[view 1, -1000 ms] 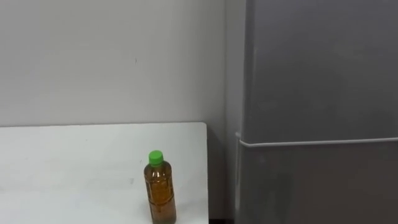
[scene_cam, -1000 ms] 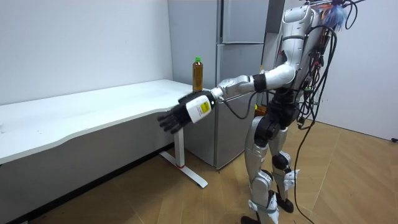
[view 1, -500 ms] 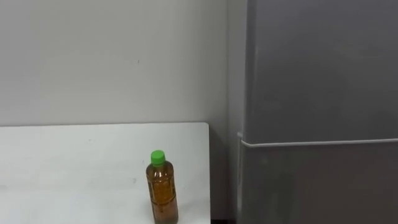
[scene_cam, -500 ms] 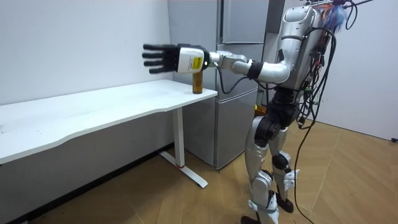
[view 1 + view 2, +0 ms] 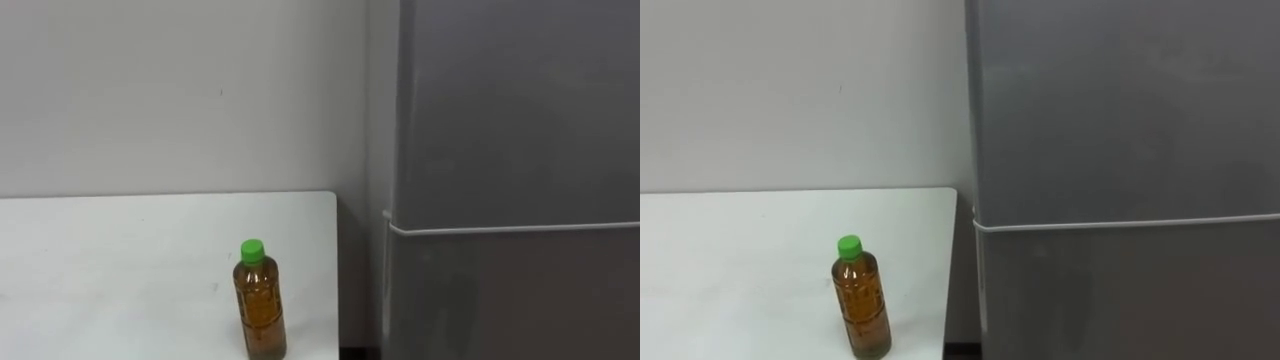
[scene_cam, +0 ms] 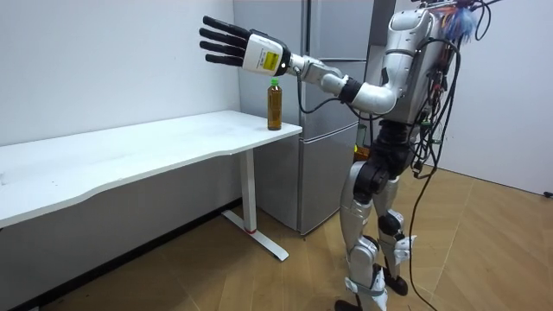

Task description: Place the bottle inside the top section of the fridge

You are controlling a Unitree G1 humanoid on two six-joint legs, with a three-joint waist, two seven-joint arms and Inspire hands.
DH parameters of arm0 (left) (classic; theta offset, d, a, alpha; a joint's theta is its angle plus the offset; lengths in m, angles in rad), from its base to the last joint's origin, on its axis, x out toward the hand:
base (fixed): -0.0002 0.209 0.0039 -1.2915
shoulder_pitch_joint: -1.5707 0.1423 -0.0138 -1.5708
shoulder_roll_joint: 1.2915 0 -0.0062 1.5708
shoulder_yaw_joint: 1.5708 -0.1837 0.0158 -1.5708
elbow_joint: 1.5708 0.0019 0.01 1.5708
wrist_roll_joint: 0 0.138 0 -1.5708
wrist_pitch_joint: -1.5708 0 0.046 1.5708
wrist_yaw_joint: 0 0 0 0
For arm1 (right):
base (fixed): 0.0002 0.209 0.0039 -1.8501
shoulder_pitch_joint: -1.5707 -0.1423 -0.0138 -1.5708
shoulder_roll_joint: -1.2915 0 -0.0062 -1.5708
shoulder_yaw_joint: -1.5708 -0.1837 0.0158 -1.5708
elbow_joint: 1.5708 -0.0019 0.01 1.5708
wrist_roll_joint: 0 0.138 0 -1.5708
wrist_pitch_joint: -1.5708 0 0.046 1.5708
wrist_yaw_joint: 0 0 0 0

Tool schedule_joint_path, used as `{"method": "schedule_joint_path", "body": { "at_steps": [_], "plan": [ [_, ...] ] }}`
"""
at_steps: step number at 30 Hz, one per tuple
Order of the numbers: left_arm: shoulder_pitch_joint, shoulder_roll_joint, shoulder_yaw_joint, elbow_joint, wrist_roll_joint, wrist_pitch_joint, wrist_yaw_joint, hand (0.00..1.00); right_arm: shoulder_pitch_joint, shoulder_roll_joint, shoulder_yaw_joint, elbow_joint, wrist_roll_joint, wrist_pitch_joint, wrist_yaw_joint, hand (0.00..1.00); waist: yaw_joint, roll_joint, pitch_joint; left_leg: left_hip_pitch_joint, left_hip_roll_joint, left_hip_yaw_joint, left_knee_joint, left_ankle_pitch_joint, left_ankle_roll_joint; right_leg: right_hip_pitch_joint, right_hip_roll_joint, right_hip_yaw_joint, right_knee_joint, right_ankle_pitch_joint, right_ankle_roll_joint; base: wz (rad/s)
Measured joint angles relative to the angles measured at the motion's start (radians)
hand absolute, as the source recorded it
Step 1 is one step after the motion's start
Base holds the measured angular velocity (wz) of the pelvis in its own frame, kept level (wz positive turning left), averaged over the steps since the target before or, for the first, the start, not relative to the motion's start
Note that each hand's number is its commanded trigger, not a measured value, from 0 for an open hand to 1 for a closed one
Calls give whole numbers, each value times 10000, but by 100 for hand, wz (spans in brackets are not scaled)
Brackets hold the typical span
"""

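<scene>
A clear bottle (image 5: 262, 300) of amber drink with a green cap stands upright near the right end of the white table (image 5: 120, 250). Just right of the table stands the grey fridge (image 5: 520, 110) with both doors closed; a seam divides the upper door from the lower one. In the room view I stand facing the table's end and the fridge (image 6: 333, 30). My left hand (image 6: 233, 45) is raised high with its fingers straight and spread, above and to the room view's left of the bottle (image 6: 275, 104), holding nothing.
A plain white wall (image 5: 170, 90) runs behind the table. The table (image 6: 130, 155) stretches far toward the room view's left. Wooden floor (image 6: 259, 276) lies around me, and a narrow gap separates the table's end from the fridge.
My left arm has swung up from below table height to well above the bottle, hand staying open. The bottle has not moved.
</scene>
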Motion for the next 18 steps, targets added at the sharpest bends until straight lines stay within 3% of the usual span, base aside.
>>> {"method": "schedule_joint_path", "body": {
  "at_steps": [6, 11, 18],
  "plan": [
    [-111, 0, -158, -266, -670, 63, -462, 0, -9, -1, -1, -66, -8, 6, 23, 0, -176, 26, 40, 18, 0, 20, 31, 1, 0, 1, 0, 33, -1, 0, 0, 0],
    [-565, 1, -361, -269, -709, 372, -1154, 0, -50, -22, -53, -124, -50, 155, 325, 0, -335, 8, 73, -7, 1, 49, 27, 0, 1, -25, 0, 81, 3, -1, 1, -1],
    [-1111, 0, -721, -529, -698, 871, -2039, 0, -279, -71, -119, -115, -358, 453, 498, 0, -519, -29, 45, -24, 2, 49, 30, 0, 1, -64, 0, 81, -1, -1, 1, 0]
  ]
}}
